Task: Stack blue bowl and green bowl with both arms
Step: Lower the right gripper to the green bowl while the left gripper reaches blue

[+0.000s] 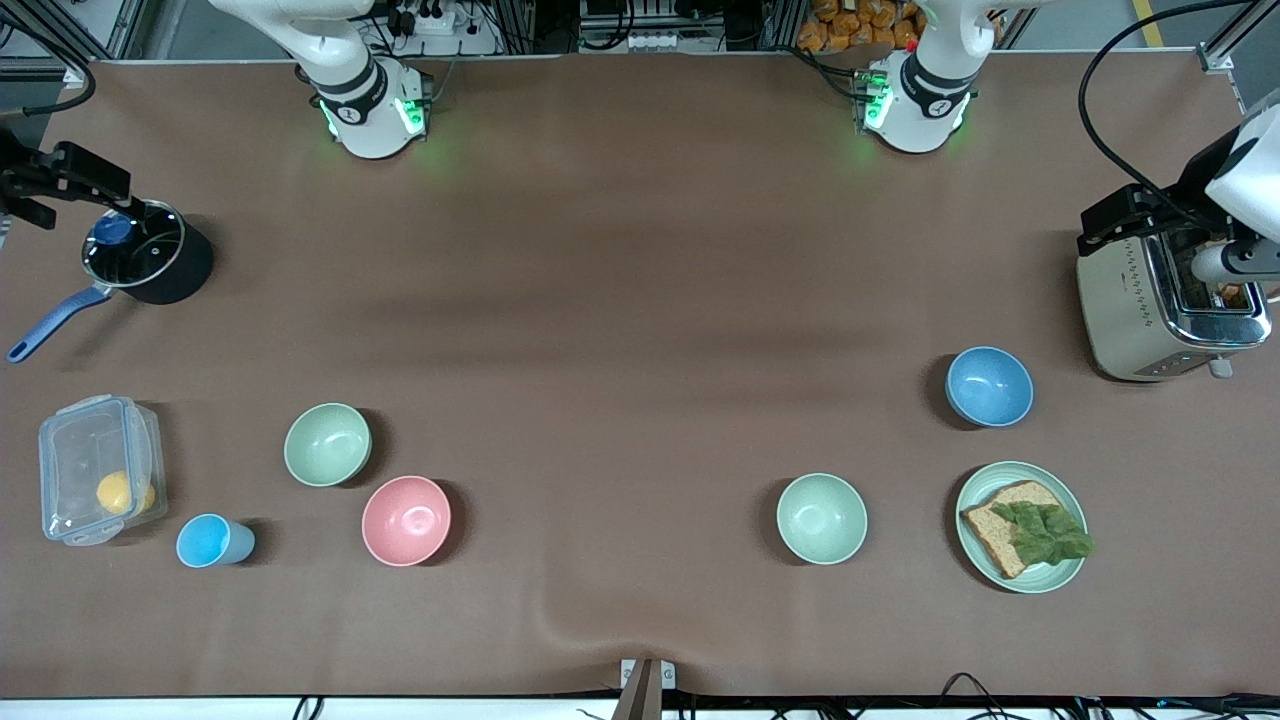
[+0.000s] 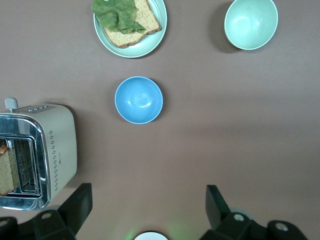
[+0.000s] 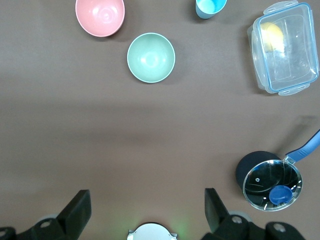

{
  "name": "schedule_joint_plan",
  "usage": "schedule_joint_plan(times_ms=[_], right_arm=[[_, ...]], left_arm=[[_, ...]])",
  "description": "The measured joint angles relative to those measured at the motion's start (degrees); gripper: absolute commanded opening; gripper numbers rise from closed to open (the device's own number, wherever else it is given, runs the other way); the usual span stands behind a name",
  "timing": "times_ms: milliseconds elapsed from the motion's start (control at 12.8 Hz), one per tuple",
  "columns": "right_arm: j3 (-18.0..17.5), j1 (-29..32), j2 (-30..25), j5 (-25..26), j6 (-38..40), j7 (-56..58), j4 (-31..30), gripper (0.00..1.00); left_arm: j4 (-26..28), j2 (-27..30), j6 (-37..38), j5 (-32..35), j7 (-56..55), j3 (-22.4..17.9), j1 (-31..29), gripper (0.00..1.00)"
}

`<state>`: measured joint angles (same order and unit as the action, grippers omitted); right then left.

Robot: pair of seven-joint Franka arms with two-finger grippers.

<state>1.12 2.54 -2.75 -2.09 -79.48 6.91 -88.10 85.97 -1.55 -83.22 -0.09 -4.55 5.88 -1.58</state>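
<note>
The round matte sky-blue bowl (image 1: 989, 385) sits near the left arm's table end, far below the empty, wide-open left gripper (image 2: 149, 200), while the dull sage-green bowl (image 1: 327, 444) sits toward the right arm's end, far below the equally open, empty right gripper (image 3: 147, 200).

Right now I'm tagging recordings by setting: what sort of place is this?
Probably a lab bench set up as a mock kitchen: a toaster, a lidded saucepan and a plate with bread and lettuce sit on a brown mat, with two robot arms mounted at the table.

Bare table (image 1: 620, 330) surrounds blue bowl (image 1: 989, 386); toaster (image 1: 1165, 305) and plate (image 1: 1020, 526) stand near
</note>
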Motion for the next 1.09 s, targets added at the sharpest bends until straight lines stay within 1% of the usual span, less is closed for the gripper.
schedule_joint_plan(times_ms=[312,468,546,702,858,936,1092], right_arm=[[0.0,0.0,0.0,0.0,0.03,0.0,0.0,1.0],[0.01,0.0,0.0,0.0,0.07,0.0,-0.11,1.0],[0.02,0.0,0.03,0.0,0.07,0.0,-0.31,1.0],[0.07,0.0,0.19,-0.04,-0.02,0.0,-1.38,1.0],[0.13,0.02,0.89,-0.83,-2.0,0.0,-4.21,1.0],[0.13,0.02,1.73,-1.41,-3.99,0.0,-6.03,1.0],[0.05,0.02,5.1,-1.7,-7.33,0.0,-8.57,1.0]], left_arm=[[0.08,-0.38,0.03,0.0,-0.19,-0.87,-0.12,1.0],[0.18,-2.71,-0.13,0.0,-0.16,-2.01,-0.41,1.0],[0.28,-4.94,-1.26,0.25,-0.16,-2.17,-0.59,1.0],[0.79,-10.43,-6.48,1.71,-0.16,-2.28,-1.69,1.0],[2.51,-16.23,-12.44,2.18,-0.11,-2.41,-4.28,1.0],[3.94,-18.92,-15.99,3.0,0.14,-2.45,-5.48,1.0],[5.8,-24.3,-20.37,7.33,0.17,-2.44,-6.33,1.0]])
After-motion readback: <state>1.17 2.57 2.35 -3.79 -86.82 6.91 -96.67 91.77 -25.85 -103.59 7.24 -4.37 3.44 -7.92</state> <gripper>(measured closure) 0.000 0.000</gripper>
